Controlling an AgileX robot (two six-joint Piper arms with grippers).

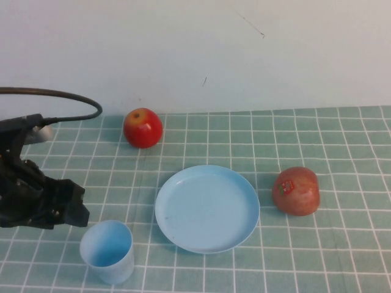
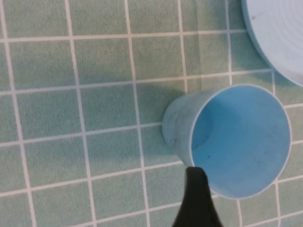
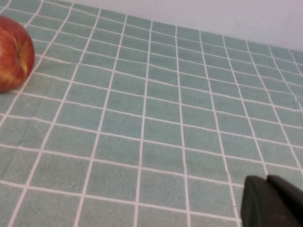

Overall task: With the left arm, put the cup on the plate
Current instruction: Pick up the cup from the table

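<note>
The light blue cup point(image 1: 108, 250) stands upright at the near left of the green checked cloth, just left of the light blue plate point(image 1: 208, 209) and apart from it. My left gripper point(image 1: 74, 207) hovers just left of and above the cup. In the left wrist view the cup point(image 2: 236, 142) shows its open mouth, and one black finger point(image 2: 195, 189) sits at its rim. The other finger is out of frame, so the jaws stand wide. The plate's edge point(image 2: 274, 33) shows in a corner. My right gripper point(image 3: 267, 198) is shut and empty over bare cloth, out of the high view.
A red apple point(image 1: 143, 127) lies at the back left near the wall. A second reddish apple with a sticker point(image 1: 296, 190) lies right of the plate. An apple point(image 3: 14, 52) also shows in the right wrist view. A black cable point(image 1: 61, 94) loops above the left arm.
</note>
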